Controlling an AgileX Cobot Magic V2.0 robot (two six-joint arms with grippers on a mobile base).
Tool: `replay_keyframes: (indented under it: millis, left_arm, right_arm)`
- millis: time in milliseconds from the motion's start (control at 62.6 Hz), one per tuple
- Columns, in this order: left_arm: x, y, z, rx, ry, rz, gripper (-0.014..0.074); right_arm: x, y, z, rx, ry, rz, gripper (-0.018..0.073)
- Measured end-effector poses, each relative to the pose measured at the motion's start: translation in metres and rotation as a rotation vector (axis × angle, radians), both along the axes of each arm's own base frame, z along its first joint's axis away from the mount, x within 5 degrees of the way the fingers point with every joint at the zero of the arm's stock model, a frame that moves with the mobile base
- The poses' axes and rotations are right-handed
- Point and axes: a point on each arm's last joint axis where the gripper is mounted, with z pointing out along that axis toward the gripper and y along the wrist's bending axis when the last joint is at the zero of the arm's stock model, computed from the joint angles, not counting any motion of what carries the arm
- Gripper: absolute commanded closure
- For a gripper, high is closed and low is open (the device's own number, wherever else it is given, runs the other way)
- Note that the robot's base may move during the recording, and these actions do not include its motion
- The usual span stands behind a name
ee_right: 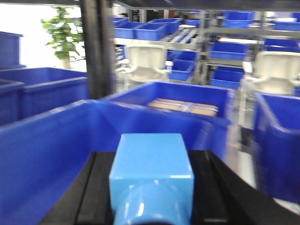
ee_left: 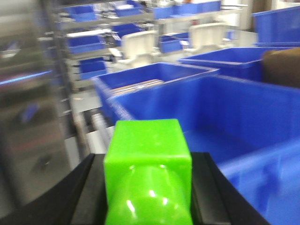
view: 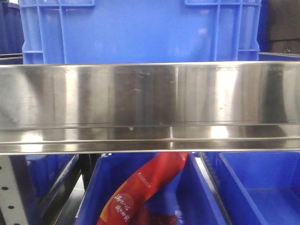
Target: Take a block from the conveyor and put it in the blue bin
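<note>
In the left wrist view my left gripper (ee_left: pixel 148 174) is shut on a bright green block (ee_left: pixel 147 140), held between its black fingers (ee_left: pixel 88 190). A large blue bin (ee_left: pixel 234 105) lies just ahead and to the right of it. In the right wrist view my right gripper (ee_right: pixel 151 180) is shut on a light blue block (ee_right: pixel 151 154). A blue bin (ee_right: pixel 47 140) spreads in front of and left of it. The conveyor is out of view. Neither gripper shows in the front view.
A wide stainless steel rail (view: pixel 150 105) fills the front view, with a blue crate (view: pixel 140 28) behind it. Blue bins sit below, one holding a red packet (view: pixel 140 192). Shelves of blue bins (ee_right: pixel 234 47), white chairs (ee_right: pixel 145 61) and a dark post (ee_right: pixel 97 47) stand beyond.
</note>
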Motion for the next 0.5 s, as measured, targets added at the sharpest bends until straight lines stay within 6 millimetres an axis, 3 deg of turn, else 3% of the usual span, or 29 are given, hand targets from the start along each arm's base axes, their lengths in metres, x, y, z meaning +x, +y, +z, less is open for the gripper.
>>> replay_keyframes:
  millis: [144,303,495]
  left_arm:
    - [0.049,-0.023,0.02,0.004,0.039,-0.108,0.0708]
    - [0.105,-0.07,0.03,0.016,0.082,-0.25,0.0708]
    - [0.153,-0.118,0.022,-0.022,0.147,-0.335,0.0699]
  right_arm:
    - [0.022,0.016,0.011,-0.003,-0.005,0.019,0.0721]
    - [0.039,0.024,0.011,-0.015,0.043,0.021,0.0721]
    - [0.054,0.032,-0.006,-0.027,0.129,0.024,0.0719]
